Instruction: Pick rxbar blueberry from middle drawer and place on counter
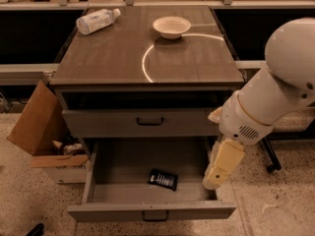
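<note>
Rxbar blueberry (163, 179) lies flat in middle drawer (98, 211), long axis across the drawer width. Hand (211, 181) hangs at the picture-right wall, bar near, toward centre (hand's opening: cannot tell).

Bottle (97, 21) lying, bowl (171, 26) upright; cardboard box (37, 127) on floor.

Counted: 1 rxbar blueberry (163, 179) | 1 bowl (171, 26) | 1 bottle (97, 21) | 1 counter (197, 58) | 2 drawers: middle drawer (147, 211), upper drawer (142, 123) | 1 cardboard box (37, 127) | 1 gripper (212, 181), noted at middle drawer's right wall
</note>
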`<state>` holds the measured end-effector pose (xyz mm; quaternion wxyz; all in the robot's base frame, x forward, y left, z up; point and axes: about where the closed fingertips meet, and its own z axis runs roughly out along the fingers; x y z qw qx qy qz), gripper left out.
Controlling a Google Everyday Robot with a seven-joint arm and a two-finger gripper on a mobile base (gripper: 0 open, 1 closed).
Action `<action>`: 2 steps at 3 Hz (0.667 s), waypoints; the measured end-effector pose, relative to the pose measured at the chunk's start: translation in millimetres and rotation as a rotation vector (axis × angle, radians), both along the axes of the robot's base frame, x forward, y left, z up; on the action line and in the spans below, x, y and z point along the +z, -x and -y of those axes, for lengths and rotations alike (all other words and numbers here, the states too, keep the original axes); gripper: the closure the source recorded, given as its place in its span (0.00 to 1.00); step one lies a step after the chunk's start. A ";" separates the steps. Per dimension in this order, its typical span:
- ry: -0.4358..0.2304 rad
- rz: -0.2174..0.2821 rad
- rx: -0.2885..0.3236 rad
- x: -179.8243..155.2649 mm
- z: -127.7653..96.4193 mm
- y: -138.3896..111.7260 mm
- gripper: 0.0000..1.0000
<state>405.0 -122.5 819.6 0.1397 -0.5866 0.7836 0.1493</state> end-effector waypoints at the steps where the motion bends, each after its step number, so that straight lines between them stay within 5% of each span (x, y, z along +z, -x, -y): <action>1: -0.037 0.034 -0.027 -24.0 -8.3 -4.9 0.00; 2: -0.111 0.070 -0.041 -66.6 -26.6 -11.6 0.00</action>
